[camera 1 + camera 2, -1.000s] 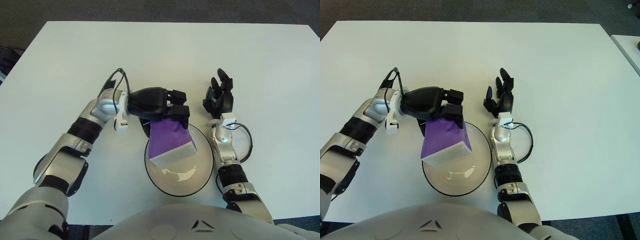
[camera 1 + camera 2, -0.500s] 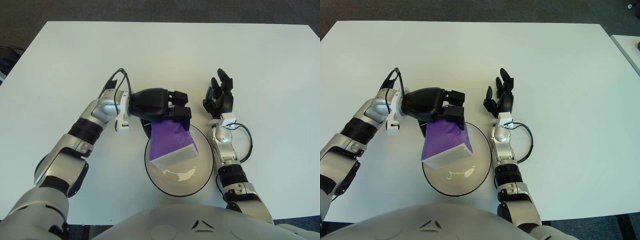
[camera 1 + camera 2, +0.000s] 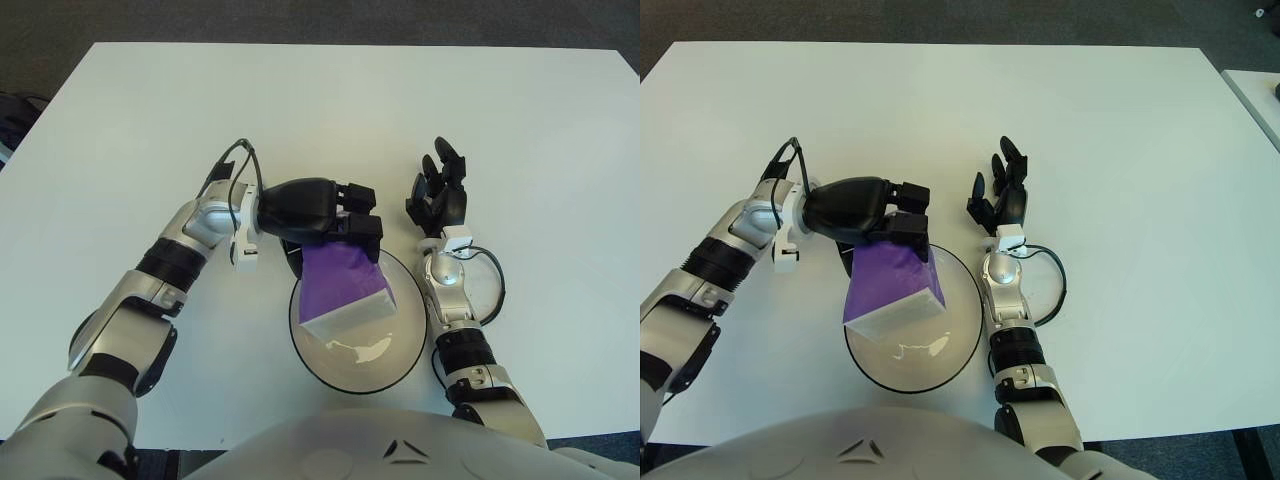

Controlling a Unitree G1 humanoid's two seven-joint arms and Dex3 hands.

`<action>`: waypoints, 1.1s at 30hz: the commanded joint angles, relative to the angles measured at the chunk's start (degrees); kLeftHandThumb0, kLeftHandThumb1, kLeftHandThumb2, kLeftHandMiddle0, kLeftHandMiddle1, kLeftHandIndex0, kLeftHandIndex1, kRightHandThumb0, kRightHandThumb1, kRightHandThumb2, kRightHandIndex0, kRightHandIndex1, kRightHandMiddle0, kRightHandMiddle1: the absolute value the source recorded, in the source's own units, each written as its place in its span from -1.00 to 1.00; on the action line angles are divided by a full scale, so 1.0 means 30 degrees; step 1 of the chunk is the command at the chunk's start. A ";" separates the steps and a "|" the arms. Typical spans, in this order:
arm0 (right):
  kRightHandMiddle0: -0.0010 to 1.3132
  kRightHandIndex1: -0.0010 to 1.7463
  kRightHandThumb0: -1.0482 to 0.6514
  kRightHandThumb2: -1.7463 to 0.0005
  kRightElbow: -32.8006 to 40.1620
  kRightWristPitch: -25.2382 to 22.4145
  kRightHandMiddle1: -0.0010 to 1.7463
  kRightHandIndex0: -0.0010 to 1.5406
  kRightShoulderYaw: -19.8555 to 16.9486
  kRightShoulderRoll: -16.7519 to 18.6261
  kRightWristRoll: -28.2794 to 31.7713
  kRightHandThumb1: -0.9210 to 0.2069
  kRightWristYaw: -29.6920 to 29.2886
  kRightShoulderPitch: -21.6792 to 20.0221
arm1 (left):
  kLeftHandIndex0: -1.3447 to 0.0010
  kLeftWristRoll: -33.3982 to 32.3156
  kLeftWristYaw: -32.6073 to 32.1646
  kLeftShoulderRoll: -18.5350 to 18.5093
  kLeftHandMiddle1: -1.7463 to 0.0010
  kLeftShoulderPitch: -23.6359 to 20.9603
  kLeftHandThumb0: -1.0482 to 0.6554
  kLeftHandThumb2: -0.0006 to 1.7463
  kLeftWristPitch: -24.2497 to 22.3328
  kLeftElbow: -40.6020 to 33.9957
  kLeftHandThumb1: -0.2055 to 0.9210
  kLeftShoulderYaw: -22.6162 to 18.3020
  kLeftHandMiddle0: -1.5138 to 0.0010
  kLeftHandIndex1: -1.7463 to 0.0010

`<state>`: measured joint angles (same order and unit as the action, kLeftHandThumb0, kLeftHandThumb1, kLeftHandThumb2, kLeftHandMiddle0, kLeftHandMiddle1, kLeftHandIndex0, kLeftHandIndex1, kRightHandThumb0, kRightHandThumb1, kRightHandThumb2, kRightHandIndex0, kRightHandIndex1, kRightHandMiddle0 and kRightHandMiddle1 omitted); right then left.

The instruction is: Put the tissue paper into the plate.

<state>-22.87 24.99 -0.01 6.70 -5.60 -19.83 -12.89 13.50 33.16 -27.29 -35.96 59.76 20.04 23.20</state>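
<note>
Left hand gripping top of purple tissue pack, pack hanging just below fingers, tilted, low end inside plate. Right hand beside plate's right rim, fingers spread, empty.

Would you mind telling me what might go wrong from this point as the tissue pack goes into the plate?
1. The left hand holds the purple tissue pack only by its upper end, over the far rim of the plate; let go there, it may tip outward onto the table.
2. The pack hangs tilted, so it could land on edge and slide.
3. The right hand sits open just right of the plate and could nudge the rim if it moves.
</note>
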 commanded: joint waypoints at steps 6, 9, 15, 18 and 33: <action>-1.00 -0.99 -0.58 0.16 -0.3043 -0.1906 -0.37 -0.59 -0.0161 0.0233 0.0053 -1.00 0.0095 0.2476 | 0.31 0.0288 -0.0085 0.0054 -0.92 0.0616 0.23 0.64 0.0138 -0.0154 -0.26 0.0155 0.05 -1.00; -1.00 -0.99 -0.57 0.17 -0.3064 -0.1878 -0.36 -0.59 -0.0158 0.0251 0.0050 -1.00 0.0079 0.2470 | 0.30 0.0326 -0.0150 0.0099 -0.97 0.0723 0.23 0.67 0.0065 -0.0220 -0.28 0.0122 0.07 -1.00; -1.00 -0.99 -0.58 0.18 -0.2981 -0.1895 -0.36 -0.59 -0.0121 0.0317 0.0005 -1.00 -0.0001 0.2492 | 0.43 0.0313 -0.0376 0.0254 -1.00 0.1144 0.22 0.32 -0.0178 -0.0322 0.17 -0.0046 0.43 -0.97; -1.00 -0.99 -0.58 0.17 -0.2937 -0.1909 -0.36 -0.59 -0.0102 0.0346 -0.0058 -1.00 -0.0102 0.2509 | 0.58 0.0191 -0.0284 0.0225 -0.98 0.1191 0.22 0.07 -0.0234 -0.0283 0.48 -0.0047 0.59 -0.97; -1.00 -1.00 -0.59 0.15 -0.3017 -0.2047 -0.35 -0.59 -0.0088 0.0369 -0.0193 -1.00 -0.0356 0.2406 | 0.99 0.0064 0.0510 -0.0290 0.06 0.0726 -0.65 -0.26 0.0554 0.0189 1.00 0.0490 0.63 -0.21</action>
<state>-22.86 24.77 0.13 6.71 -6.09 -20.51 -12.92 13.83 33.43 -27.15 -34.12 60.10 20.10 23.40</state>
